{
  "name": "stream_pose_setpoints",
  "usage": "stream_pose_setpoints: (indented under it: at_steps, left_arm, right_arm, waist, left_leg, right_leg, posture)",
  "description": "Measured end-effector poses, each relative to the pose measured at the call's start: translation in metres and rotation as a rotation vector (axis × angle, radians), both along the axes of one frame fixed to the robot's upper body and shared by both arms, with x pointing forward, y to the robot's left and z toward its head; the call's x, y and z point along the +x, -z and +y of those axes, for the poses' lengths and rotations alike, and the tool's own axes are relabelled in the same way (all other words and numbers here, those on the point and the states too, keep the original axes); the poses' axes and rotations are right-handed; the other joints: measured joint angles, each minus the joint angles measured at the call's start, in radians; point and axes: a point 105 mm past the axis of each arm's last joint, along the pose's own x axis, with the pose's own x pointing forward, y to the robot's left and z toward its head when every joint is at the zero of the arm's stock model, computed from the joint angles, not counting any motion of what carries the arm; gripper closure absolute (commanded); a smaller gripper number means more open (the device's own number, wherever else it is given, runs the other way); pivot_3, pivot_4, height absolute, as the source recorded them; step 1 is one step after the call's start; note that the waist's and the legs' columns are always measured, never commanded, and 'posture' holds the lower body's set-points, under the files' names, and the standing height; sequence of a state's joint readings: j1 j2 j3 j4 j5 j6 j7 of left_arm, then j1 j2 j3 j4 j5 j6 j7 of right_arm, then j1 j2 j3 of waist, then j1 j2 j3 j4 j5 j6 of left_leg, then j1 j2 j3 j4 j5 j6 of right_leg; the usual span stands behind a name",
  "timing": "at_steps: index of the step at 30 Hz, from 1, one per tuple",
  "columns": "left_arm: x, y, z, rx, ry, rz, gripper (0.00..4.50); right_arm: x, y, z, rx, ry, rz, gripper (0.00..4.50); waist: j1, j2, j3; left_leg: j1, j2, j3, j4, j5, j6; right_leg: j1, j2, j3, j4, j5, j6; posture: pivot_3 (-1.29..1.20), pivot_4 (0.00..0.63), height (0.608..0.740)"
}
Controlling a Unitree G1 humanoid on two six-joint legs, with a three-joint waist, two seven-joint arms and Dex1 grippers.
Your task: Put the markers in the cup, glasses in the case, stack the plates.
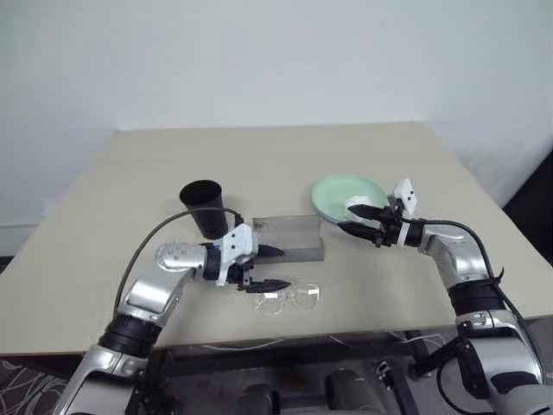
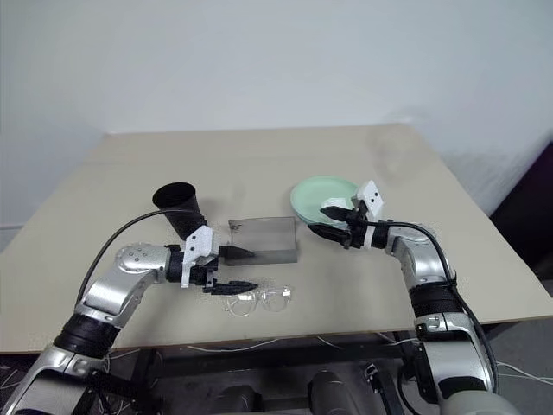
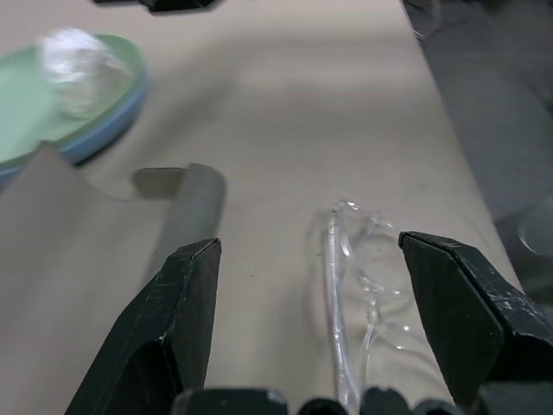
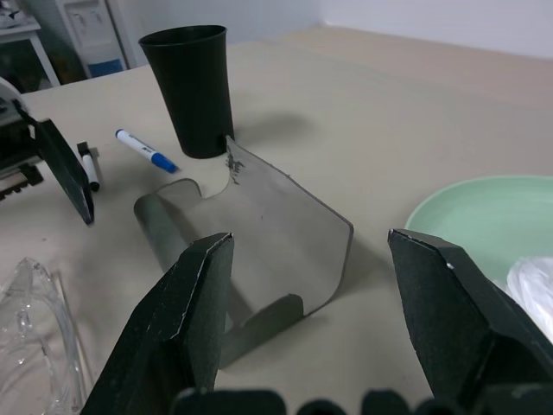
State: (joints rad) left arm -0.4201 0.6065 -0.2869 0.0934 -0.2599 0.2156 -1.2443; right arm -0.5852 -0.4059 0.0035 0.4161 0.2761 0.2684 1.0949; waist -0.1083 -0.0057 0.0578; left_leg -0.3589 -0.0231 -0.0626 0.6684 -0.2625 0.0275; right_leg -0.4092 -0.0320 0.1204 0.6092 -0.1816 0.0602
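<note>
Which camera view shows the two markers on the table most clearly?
The right wrist view: the blue-capped marker and the dark-capped marker lie in plain sight beside the black cup. In both eye views the left arm covers that spot, and the left wrist view looks at the glasses instead.

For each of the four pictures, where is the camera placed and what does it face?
Left eye view, right eye view: on the head, looking down over both arms at the table, cup, case.
Left wrist view: between the open left gripper fingers, facing the glasses and stacked plates.
Right wrist view: between the open right gripper fingers, facing case and cup.
Shared: case, in all views.
</note>
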Motion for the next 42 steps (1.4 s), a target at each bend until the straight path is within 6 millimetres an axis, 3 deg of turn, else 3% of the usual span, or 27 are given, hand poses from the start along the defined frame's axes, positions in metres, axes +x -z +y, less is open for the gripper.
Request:
stream_pose_setpoints:
  at_steps: [6, 12, 16, 21, 38, 42]
  left_arm:
    - [0.003, 0.017, -0.014, 0.108, 0.108, 0.030, 1.00]
    - [0.004, 0.026, -0.015, 0.194, 0.183, 0.020, 1.00]
    - [0.002, 0.026, -0.018, 0.215, 0.229, 0.015, 1.94]
    - [0.000, 0.028, -0.017, 0.227, 0.253, 0.024, 3.73]
    - [0.001, 0.025, -0.011, 0.272, 0.288, 0.012, 3.73]
    - [0.001, 0.021, -0.011, 0.269, 0.295, 0.008, 4.48]
  right_arm:
    - [-0.006, 0.005, 0.003, 0.007, 0.018, 0.013, 1.41]
    - [-0.011, 0.013, 0.000, 0.009, 0.047, 0.037, 1.41]
    - [-0.011, 0.013, 0.000, 0.008, 0.064, 0.034, 1.38]
    - [-0.011, 0.014, -0.001, 0.007, 0.076, 0.036, 1.38]
    - [-0.010, 0.017, 0.003, 0.020, 0.084, 0.038, 1.38]
    - [-0.009, 0.016, 0.002, 0.019, 0.090, 0.036, 1.38]
  waist:
    - [0.002, 0.000, 0.000]
    - [0.002, 0.000, 0.000]
    - [0.002, 0.000, 0.000]
    - [0.002, -0.001, 0.000]
    - [0.002, -0.001, 0.000]
    - [0.002, -0.001, 0.000]
  left_leg:
    - [-0.002, 0.000, 0.000, 0.000, 0.000, 0.000]
    - [-0.002, 0.000, 0.000, 0.000, 0.000, 0.000]
    - [-0.001, 0.000, 0.000, 0.000, 0.000, 0.000]
    - [-0.002, 0.000, 0.000, 0.000, 0.000, 0.000]
    - [-0.001, 0.000, 0.000, 0.001, 0.000, 0.000]
    - [-0.001, 0.000, -0.001, 0.001, 0.000, 0.000]
  right_leg:
    - [0.000, 0.000, 0.000, -0.001, 0.000, 0.000]
    - [-0.001, 0.000, 0.000, -0.001, 0.000, 0.000]
    - [-0.001, 0.000, 0.000, -0.001, 0.000, 0.000]
    - [-0.001, 0.000, 0.000, -0.001, 0.000, 0.000]
    - [0.000, 0.000, 0.001, 0.000, 0.000, 0.000]
    - [0.000, 0.000, 0.000, 0.000, 0.000, 0.000]
  posture:
    - [0.00, 0.000, 0.737]
    - [0.00, 0.000, 0.737]
    - [0.00, 0.000, 0.737]
    - [0.00, 0.000, 0.737]
    - [0.00, 0.000, 0.737]
    - [0.00, 0.000, 0.737]
